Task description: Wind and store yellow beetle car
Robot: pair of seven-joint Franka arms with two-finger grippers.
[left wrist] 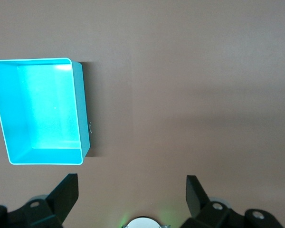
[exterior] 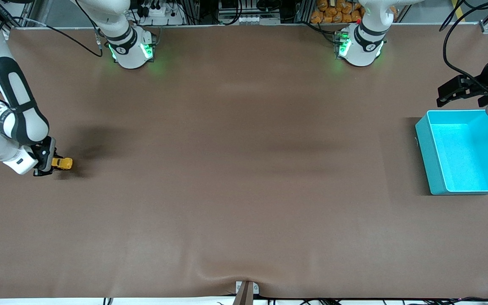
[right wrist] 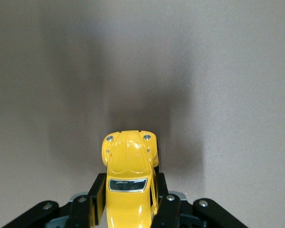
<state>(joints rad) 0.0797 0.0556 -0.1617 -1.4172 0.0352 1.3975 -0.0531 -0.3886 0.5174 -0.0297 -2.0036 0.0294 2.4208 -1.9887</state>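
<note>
While the table [exterior: 244, 190] is lying mostly bare, the bin [exterior: 432, 156] is sitting at the left arm's end, open side up and holding nothing that I can see. The left gripper [exterior: 460, 91] is hanging high above the bin and a little to its side with its fingers spread apart, waiting. The right gripper [exterior: 45, 161] is working at the right arm's end, its fingers pinching the car [exterior: 62, 163] by its flanks, low at the table surface.

The grip looks narrow and set toward the car's rear, so I judge the car could be twisting or slipping free if the wheels are dragged hard for winding. The bin is also sitting well apart from the car, so a long carry is risking a drop.

The car's wheels are hidden under its body, so whether they are touching the table is unclear.
</note>
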